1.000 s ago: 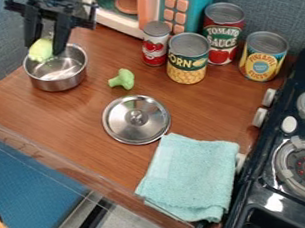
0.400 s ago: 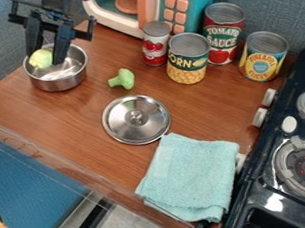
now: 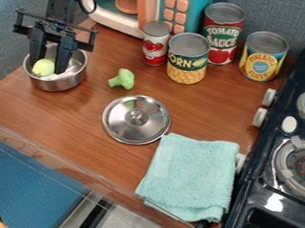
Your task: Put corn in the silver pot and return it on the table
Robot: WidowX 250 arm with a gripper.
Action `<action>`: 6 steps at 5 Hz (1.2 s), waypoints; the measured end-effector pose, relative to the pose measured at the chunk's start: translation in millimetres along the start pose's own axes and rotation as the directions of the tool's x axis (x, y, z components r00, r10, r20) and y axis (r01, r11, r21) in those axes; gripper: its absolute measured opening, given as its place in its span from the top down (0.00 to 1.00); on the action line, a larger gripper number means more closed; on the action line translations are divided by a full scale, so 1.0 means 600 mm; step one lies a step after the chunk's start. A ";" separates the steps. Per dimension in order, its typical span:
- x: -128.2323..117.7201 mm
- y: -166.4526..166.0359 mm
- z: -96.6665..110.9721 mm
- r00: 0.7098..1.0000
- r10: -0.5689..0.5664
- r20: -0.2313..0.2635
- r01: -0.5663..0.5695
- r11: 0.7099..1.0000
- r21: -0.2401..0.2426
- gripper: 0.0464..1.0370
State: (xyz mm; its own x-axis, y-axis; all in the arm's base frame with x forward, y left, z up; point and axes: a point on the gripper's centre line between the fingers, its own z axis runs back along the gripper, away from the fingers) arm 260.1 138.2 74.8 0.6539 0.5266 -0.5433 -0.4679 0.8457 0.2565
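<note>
Corn [image 3: 44,67] inside the silver pot [image 3: 58,84], grasped by the black end effector [image 3: 48,68].
The pot stands on the wooden table [image 3: 40,119]; green broccoli [image 3: 123,79] and a round metal lid [image 3: 136,127] lie nearby.

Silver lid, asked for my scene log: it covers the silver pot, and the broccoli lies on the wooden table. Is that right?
Not quite: the camera view shows the silver lid lying on the wooden table, off the silver pot. The broccoli does lie on the table.
</note>
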 end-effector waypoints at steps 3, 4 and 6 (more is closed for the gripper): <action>0.019 -0.026 0.000 0.999 -0.043 0.011 0.042 0.999 0.019 0.66; 0.028 -0.031 0.001 0.999 -0.045 0.012 0.045 0.999 0.016 0.66; 0.040 -0.044 0.018 0.998 -0.053 0.033 0.052 0.999 0.006 0.66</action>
State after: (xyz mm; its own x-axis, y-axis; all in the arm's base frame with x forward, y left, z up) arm 294.6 129.7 63.7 0.6970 0.4839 -0.5292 -0.4292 0.8727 0.2326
